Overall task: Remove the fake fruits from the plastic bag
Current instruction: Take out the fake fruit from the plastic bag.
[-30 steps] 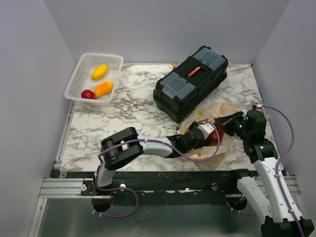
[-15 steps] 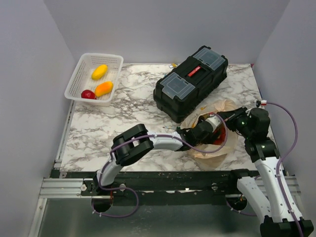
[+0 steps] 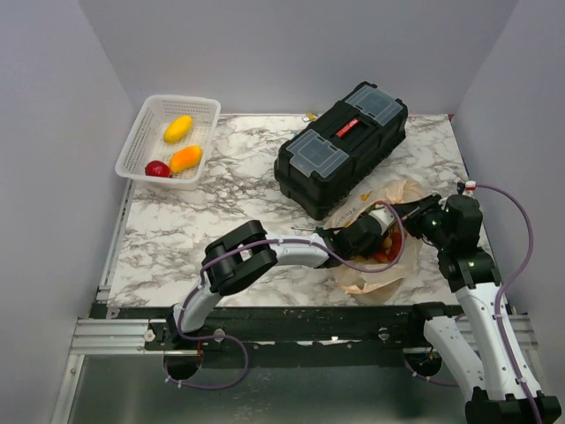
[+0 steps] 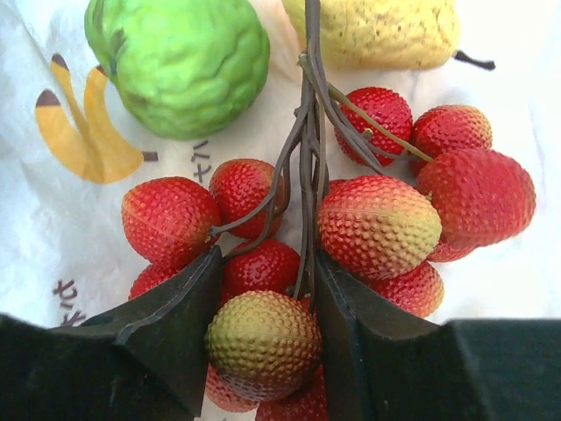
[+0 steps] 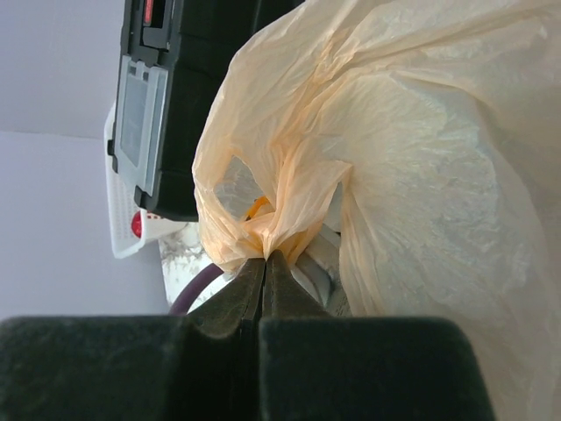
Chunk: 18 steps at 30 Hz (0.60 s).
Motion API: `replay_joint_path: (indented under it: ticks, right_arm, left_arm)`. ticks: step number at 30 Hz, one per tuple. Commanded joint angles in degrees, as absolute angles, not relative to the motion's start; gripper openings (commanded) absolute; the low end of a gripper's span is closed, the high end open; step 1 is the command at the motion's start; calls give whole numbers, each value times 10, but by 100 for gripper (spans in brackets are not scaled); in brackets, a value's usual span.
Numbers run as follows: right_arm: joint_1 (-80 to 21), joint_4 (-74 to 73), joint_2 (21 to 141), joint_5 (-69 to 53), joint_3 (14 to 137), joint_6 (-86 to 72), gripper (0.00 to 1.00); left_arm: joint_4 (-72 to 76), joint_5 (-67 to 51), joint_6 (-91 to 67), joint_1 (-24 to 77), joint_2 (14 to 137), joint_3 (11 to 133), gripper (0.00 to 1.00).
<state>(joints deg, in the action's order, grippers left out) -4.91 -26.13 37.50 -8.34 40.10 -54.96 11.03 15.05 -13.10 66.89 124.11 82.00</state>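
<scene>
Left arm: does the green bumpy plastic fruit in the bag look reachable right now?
Probably yes. The left fingers are inside the pale-orange plastic bag, straddling the red berry cluster; the green bumpy fruit lies uncovered just beyond it.

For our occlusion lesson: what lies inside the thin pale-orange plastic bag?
Inside the pale-orange plastic bag: a red bumpy berry cluster, a green knobbly round fruit, a yellow oval fruit. Anything beneath them is hidden.
</scene>
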Motion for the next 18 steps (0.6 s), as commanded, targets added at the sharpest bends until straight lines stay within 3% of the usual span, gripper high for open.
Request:
replay_joint_path:
  ticks: [1,6,18]
  right_arm:
    - [-54,-272,385,-63,414,-505,1]
    - [-55,-278,409,-57,427,-461,1]
    - [-55,-300,392,-10,420,-408,1]
  left_arm:
    - [6,114,-121,667,1210,792,24]
    - [-48,84,-117,667,1167,819,7]
    - [-118,-24,-124,672,1064,826,0]
